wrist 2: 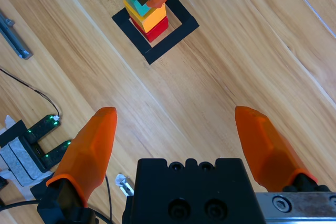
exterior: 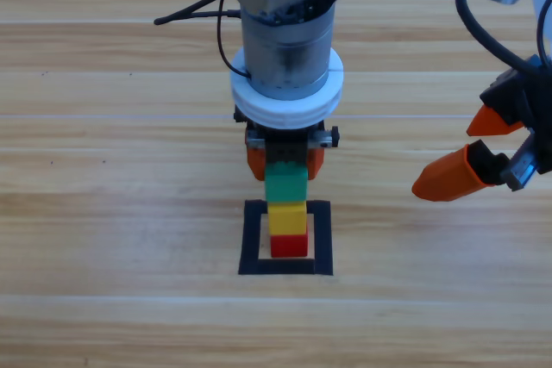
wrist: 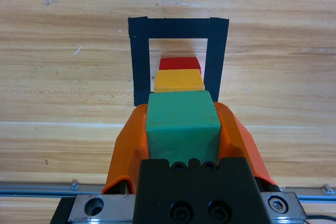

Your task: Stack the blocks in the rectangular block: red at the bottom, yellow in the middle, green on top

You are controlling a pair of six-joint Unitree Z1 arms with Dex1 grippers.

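The red cube rests on the bare wood inside the black tape rectangle. The yellow cube sits on it, and the green cube is held just above the yellow one. My left gripper comes down from the top and is shut on the green cube, one orange jaw on each side. Beyond it in the left wrist view show the yellow cube, the red cube and the tape rectangle. My right gripper hangs open and holds nothing at the right edge, well away from the stack.
A black cable trails beside the left arm at the back. The right wrist view shows a metal rail and a small device with green lights with wires, off to one side of the table.
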